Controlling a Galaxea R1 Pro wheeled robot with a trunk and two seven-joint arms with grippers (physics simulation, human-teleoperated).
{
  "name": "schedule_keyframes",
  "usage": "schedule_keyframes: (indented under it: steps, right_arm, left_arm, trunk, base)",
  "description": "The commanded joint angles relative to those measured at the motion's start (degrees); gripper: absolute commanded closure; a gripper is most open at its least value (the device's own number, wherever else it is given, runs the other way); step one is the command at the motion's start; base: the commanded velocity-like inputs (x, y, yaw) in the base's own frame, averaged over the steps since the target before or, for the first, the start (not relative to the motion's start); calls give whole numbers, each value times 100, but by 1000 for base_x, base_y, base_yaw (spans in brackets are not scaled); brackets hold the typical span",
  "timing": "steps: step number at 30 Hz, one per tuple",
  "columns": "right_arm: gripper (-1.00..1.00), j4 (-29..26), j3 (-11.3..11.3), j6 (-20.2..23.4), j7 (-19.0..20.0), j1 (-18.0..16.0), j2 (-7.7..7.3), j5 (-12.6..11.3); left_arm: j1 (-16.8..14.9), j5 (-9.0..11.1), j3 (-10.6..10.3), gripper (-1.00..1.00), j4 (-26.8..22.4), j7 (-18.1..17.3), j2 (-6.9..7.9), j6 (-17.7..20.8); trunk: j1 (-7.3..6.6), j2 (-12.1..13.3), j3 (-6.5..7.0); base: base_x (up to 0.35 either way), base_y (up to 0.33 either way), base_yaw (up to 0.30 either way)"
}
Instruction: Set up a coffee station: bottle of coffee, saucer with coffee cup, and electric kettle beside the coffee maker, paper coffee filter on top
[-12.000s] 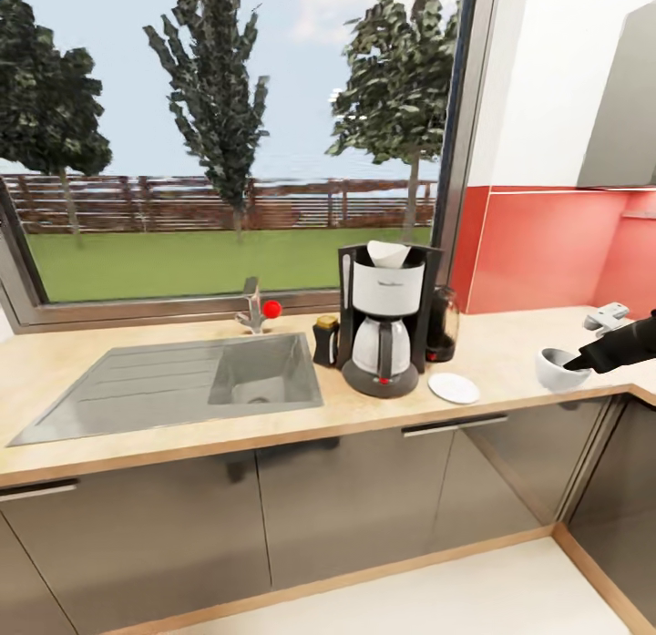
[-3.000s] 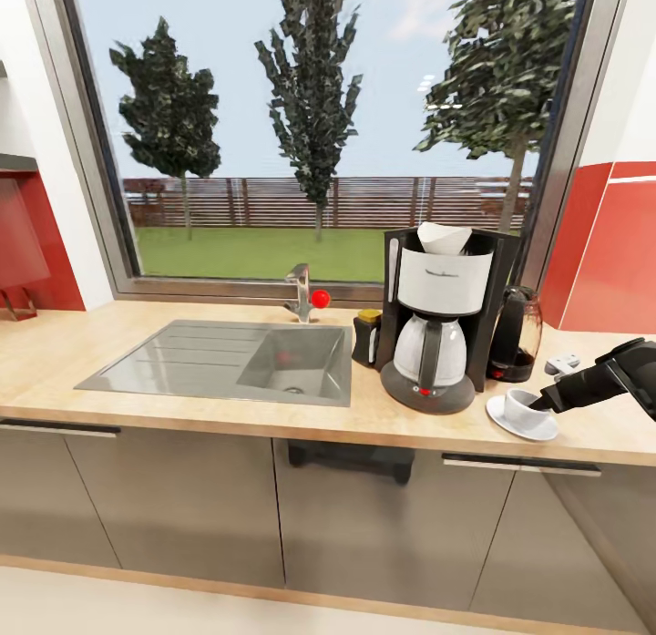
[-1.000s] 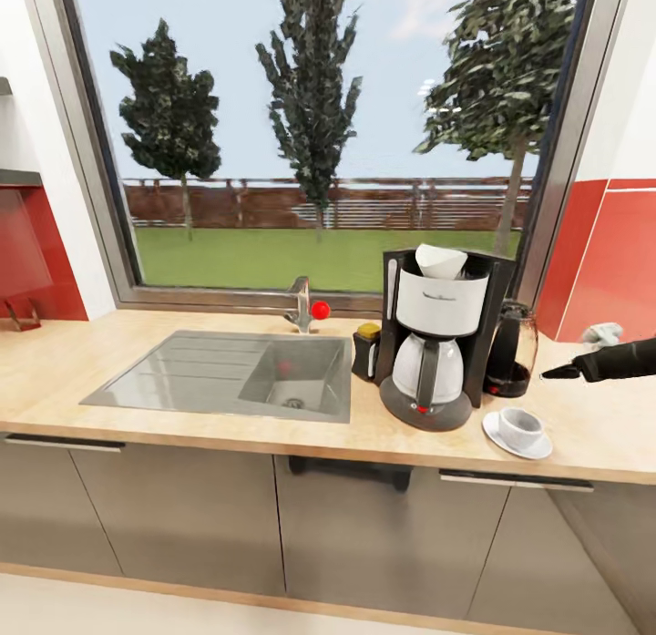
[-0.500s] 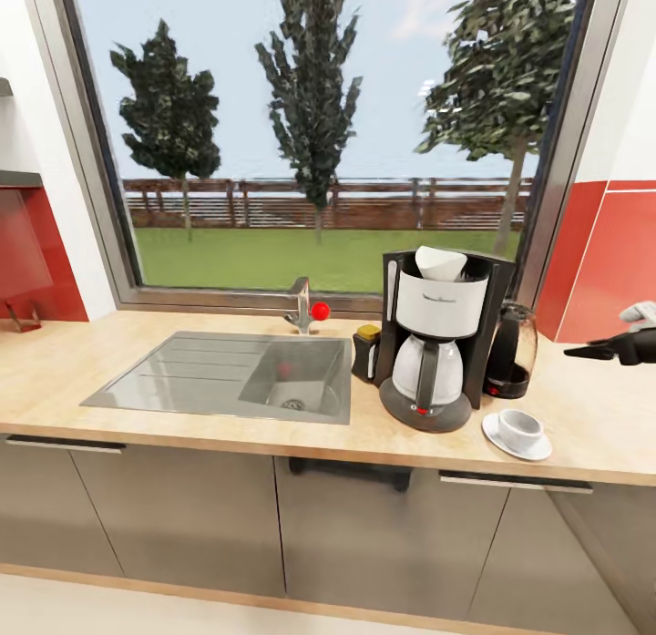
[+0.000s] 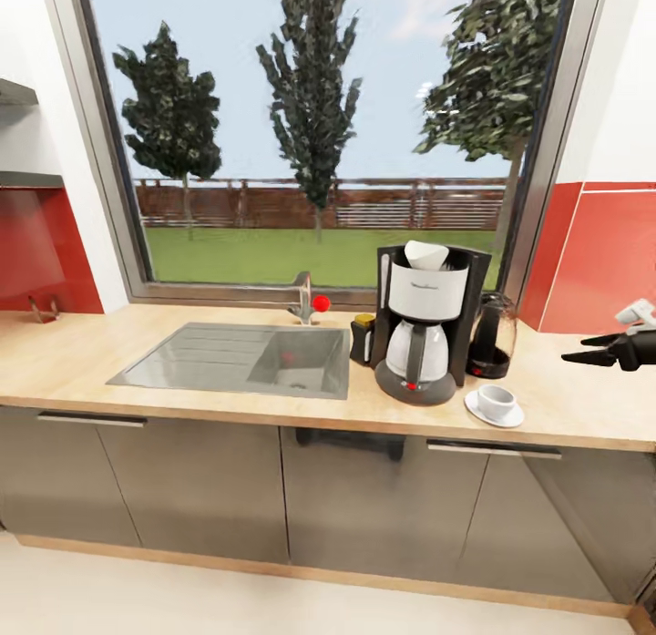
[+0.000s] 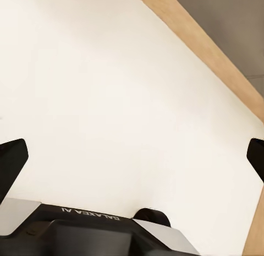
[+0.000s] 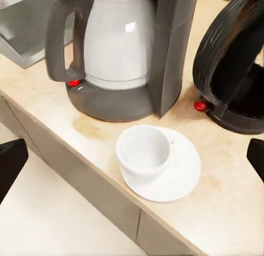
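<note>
Coffee station things sit grouped on the kitchen countertop (image 5: 182,394), right of the grey inset sink (image 5: 239,359) and its tap (image 5: 302,298). Going from left to right, the bottle of coffee (image 5: 363,338) stands first, small and dark with a yellowish top, just beside the coffee maker (image 5: 423,322). On top of the coffee maker's white housing rests the paper coffee filter (image 5: 425,254), open side up. Behind the machine's right edge stands the electric kettle (image 5: 491,335), its dark base on the wood. In front of the kettle, near the counter's front edge, the saucer (image 5: 495,411) lies flat with the coffee cup (image 5: 497,400) upright on it; the right wrist view shows the cup a little off centre on the saucer, just beside the coffee maker's round base. Farther right, well apart from the cup, the right gripper (image 5: 583,349) hovers above the counter with its fingers parted and nothing between them. The left gripper (image 6: 132,157) points at pale floor (image 6: 110,102), its black fingertips (image 6: 11,162) wide apart and empty.
</note>
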Motion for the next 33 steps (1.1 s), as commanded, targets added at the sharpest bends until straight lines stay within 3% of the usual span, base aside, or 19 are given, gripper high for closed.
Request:
schedule_keyframes:
  steps: [1,7,9,13,14,19,22,24,33]
  right_arm:
    - [-100,-30,-23,-62,46,22,5,49]
    - [-100,-430,-57,-227,43,233,13,53]
    - [-100,-734,-186,-239,29,401,25,55]
    - [-100,-1825,-1148,20,10,1072,146,68]
    - [-100,-2298,-1565,279,6,1372,260,86]
    - [-100,-3146,-2195,725,11,2168,489,137]
    - [-100,-3316,-2324,794,-2,2667,545,150]
    - [-100,-3345,-2350,805,-20,2793,556,153]
    - [-100,-3352,-2377,825,-71,2930,567,151]
  left_arm:
    - [-3,33,27,-100,1,-35,-2,33]
    - [-3,33,27,-100,1,-35,-2,32]
    - [-3,33,29,-100,1,-35,-2,32]
    - [-3,33,29,-100,1,-35,-2,31]
    - [-3,33,30,-100,1,-35,-2,31]
    - [-3,33,29,-100,4,-35,-2,31]
    - [-3,33,24,-100,6,-35,-2,31]
    - [-3,33,18,-100,8,-35,-6,31]
    - [-3,33,22,-100,8,-35,-10,31]
  trunk:
    - [-2,-4,-7]
    - [-2,-4,-7]
    - [-2,-4,-7]
    - [-2,-4,-7]
    - [-2,-4,-7]
    - [-2,-4,-7]
    - [-2,-4,-7]
    - [-2,-4,-7]
    - [-2,-4,-7]
  base:
    - [-99,0,0]
    - [-45,0,0]
    - [-15,0,0]
    - [-6,0,0]
    - [-3,0,0]
    - [-1,0,0]
    - [-79,0,0]
    - [-224,0,0]
    - [-234,0,0]
